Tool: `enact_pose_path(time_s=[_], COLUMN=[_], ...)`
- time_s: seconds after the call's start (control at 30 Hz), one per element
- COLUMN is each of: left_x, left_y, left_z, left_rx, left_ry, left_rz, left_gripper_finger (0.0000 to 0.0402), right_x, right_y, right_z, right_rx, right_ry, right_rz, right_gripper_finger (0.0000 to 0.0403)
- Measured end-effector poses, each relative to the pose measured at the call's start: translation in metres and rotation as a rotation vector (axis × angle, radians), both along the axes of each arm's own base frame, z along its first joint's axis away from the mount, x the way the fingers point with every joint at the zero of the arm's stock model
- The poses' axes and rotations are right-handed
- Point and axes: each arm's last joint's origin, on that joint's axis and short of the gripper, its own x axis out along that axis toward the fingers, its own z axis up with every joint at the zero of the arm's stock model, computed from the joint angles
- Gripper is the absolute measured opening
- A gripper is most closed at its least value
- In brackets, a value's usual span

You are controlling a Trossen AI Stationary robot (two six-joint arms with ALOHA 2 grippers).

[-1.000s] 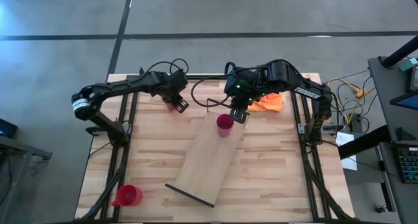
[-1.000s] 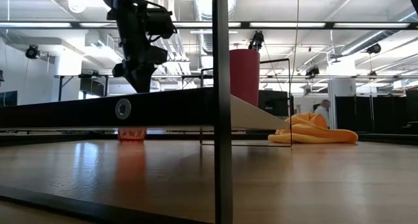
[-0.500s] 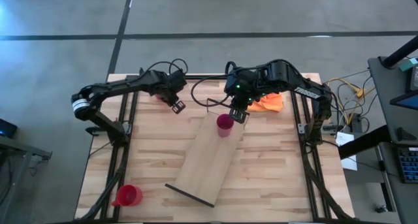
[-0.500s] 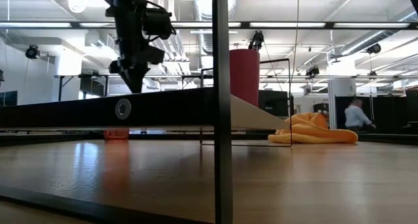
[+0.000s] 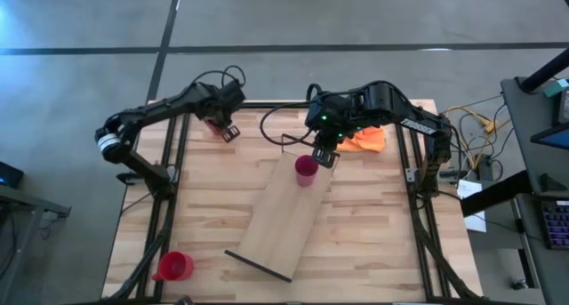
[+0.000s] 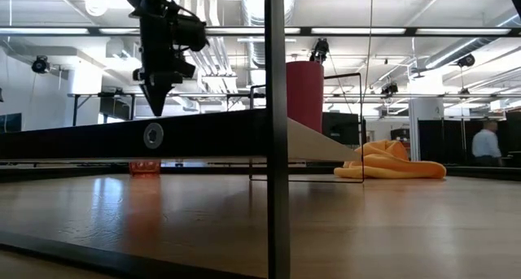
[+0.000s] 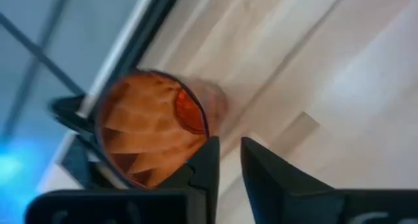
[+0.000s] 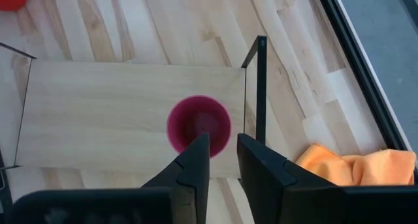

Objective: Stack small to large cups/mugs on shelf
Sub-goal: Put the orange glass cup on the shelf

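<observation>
The see-through amber tumbler (image 7: 147, 129) (image 5: 212, 124) stands on its base by the table's far left edge; the low view shows only its foot (image 6: 145, 167). My left gripper (image 7: 230, 162) (image 5: 224, 131) hangs just right of it, fingers a narrow gap apart. The magenta cup (image 5: 306, 167) (image 8: 198, 125) (image 6: 304, 96) stands upright on the far end of the pale shelf board (image 5: 280, 216). My right gripper (image 8: 223, 160) (image 5: 325, 154) hovers above the cup, narrowly open, touching nothing. The red mug (image 5: 173, 266) sits at the table's near left corner. My left gripper has one finger (image 7: 206, 160) showing right beside the tumbler's rim (image 7: 199, 123), on the outside of the cup, coming from above. Whether it touches the rim, I cannot tell.
An orange cloth (image 5: 364, 140) (image 8: 356, 166) lies at the far right, beside the shelf's dark end frame (image 8: 260, 87). The shelf lies slantwise from the table's middle far part to its near edge. Bare planks flank it. A person (image 6: 487, 141) walks far behind the table.
My left gripper has moved toward the table's far left corner and now hangs beside the tumbler. The tumbler's foot has shifted a little toward the table's left in the low view. My right arm and the magenta cup have stayed still.
</observation>
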Motion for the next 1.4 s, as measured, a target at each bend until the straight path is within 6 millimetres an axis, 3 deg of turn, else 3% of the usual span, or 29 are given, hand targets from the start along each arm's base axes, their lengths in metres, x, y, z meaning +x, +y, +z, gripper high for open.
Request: enact_pose_path(time_s=[0.27, 0.47, 0.83, 0.97, 1.1, 1.17, 1.23, 1.4], left_x=[-0.013, -0.014, -0.002, 0.001, 0.002, 0.000, -0.001, -0.003], left_y=[0.014, 0.015, 0.029, 0.031, 0.033, 0.030, 0.022, -0.015], left_z=[-0.003, -0.005, -0.033, -0.040, -0.044, -0.041, -0.034, 0.011], left_rx=[-0.066, -0.070, -0.079, -0.093, -0.093, -0.099, -0.108, -0.140], left_ry=[-0.043, -0.042, 0.025, 0.055, 0.077, 0.082, 0.098, 0.144], left_rz=[0.059, 0.063, 0.069, 0.048, 0.052, 0.051, 0.037, -0.035], left_gripper_finger=[0.0104, 0.0107, 0.0107, 0.0099, 0.0050, 0.0016, 0.0007, 0.0002], right_x=[0.000, 0.000, 0.000, 0.000, 0.000, 0.000, 0.000, 0.000], right_y=[0.000, 0.000, 0.000, 0.000, 0.000, 0.000, 0.000, 0.000], right_z=[0.000, 0.000, 0.000, 0.000, 0.000, 0.000, 0.000, 0.000], right_rx=[0.000, 0.000, 0.000, 0.000, 0.000, 0.000, 0.000, -0.004], right_ry=[0.000, 0.000, 0.000, 0.000, 0.000, 0.000, 0.000, 0.001], right_rz=[0.000, 0.000, 0.000, 0.000, 0.000, 0.000, 0.000, 0.008], right_gripper_finger=[0.0068, 0.0068, 0.0068, 0.0068, 0.0068, 0.0068, 0.0068, 0.0068])
